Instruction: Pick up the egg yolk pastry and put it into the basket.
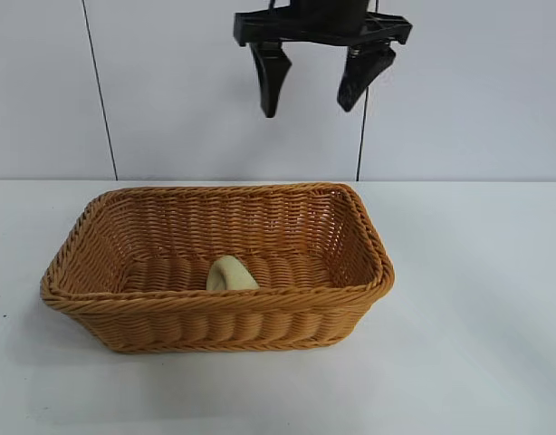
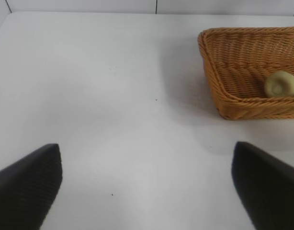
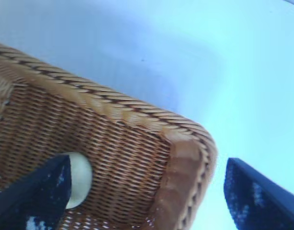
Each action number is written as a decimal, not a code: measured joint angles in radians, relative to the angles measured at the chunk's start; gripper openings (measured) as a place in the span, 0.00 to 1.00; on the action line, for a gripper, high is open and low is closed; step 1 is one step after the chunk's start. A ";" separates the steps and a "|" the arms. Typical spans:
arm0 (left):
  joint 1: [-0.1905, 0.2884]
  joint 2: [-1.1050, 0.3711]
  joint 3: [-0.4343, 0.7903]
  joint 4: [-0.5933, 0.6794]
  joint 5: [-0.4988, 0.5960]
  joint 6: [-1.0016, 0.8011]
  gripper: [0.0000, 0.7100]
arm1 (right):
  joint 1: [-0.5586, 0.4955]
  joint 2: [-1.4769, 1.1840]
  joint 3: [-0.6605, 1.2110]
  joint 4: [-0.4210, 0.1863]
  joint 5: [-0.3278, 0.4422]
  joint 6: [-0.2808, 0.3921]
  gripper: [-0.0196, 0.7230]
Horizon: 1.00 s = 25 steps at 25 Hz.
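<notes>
With the egg yolk pastry (image 1: 230, 275) already lying on the basket (image 1: 215, 319) floor near its front wall, the right hand (image 1: 316, 86), wide and empty above, should clear the rim; the left hand (image 2: 147, 184) waits wide over the tabletop (image 1: 477, 344).

Bright, even light; soft shadows; right wrist view blurred.
</notes>
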 joint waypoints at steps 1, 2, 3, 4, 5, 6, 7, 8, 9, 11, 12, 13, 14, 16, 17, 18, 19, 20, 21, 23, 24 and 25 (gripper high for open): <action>0.000 0.000 0.000 0.000 0.000 0.000 0.98 | -0.030 0.000 0.000 -0.001 0.000 0.000 0.87; 0.000 0.000 0.000 0.000 0.000 0.000 0.98 | -0.059 0.000 0.000 -0.002 0.000 0.000 0.87; 0.000 0.000 0.000 0.000 0.000 0.000 0.98 | -0.082 0.000 0.000 -0.004 0.000 0.000 0.87; 0.000 0.000 0.000 0.000 0.000 0.000 0.98 | -0.108 0.000 0.000 -0.004 0.000 0.000 0.87; 0.000 0.000 0.000 0.000 0.000 0.000 0.98 | -0.131 0.000 0.000 -0.004 0.000 0.000 0.87; 0.000 0.000 0.000 0.000 0.000 0.000 0.98 | -0.152 0.000 0.000 -0.005 0.000 0.000 0.87; 0.000 0.000 0.000 0.000 0.000 0.000 0.98 | -0.168 0.000 0.000 -0.005 0.000 -0.001 0.87; 0.000 0.000 0.000 0.000 0.000 0.000 0.98 | -0.184 0.000 0.000 -0.006 0.000 -0.004 0.87; 0.000 0.000 0.000 0.000 0.000 0.000 0.98 | -0.198 0.000 0.000 -0.006 0.000 -0.009 0.87; 0.000 0.000 0.000 0.000 0.000 0.000 0.98 | -0.219 0.000 0.000 -0.006 0.000 -0.012 0.87; 0.000 0.000 0.000 0.000 0.000 0.000 0.98 | -0.226 0.000 0.000 -0.006 0.000 -0.014 0.87; 0.000 0.000 0.000 0.000 0.000 0.000 0.98 | -0.232 0.000 0.000 -0.007 0.000 -0.014 0.87; 0.000 0.000 0.000 0.000 0.000 0.000 0.98 | -0.233 0.000 0.000 -0.007 0.000 -0.014 0.87; 0.000 0.000 0.000 0.000 0.000 0.000 0.98 | -0.234 -0.002 0.000 -0.001 0.000 -0.015 0.87; 0.000 0.000 0.000 0.000 0.000 0.000 0.98 | -0.233 -0.004 0.000 0.001 0.000 -0.014 0.87; 0.000 0.000 0.000 0.000 0.000 0.000 0.98 | -0.233 -0.011 0.004 0.003 -0.002 -0.014 0.87; 0.000 0.000 0.000 0.000 0.000 0.000 0.98 | -0.233 -0.019 0.014 0.003 -0.003 -0.015 0.87; 0.000 0.000 0.000 0.000 0.000 0.000 0.98 | -0.233 -0.032 0.032 0.003 -0.003 -0.019 0.87; 0.000 0.000 0.000 0.000 0.000 0.000 0.98 | -0.233 -0.050 0.052 -0.001 -0.003 -0.019 0.87; 0.000 0.000 0.000 0.000 0.000 0.000 0.98 | -0.233 -0.092 0.118 -0.008 -0.004 -0.023 0.87; 0.000 0.000 0.000 0.000 0.000 0.000 0.98 | -0.233 -0.117 0.161 -0.008 -0.004 -0.026 0.87; 0.000 0.000 0.000 0.000 0.000 0.000 0.98 | -0.233 -0.144 0.199 -0.007 -0.004 -0.027 0.87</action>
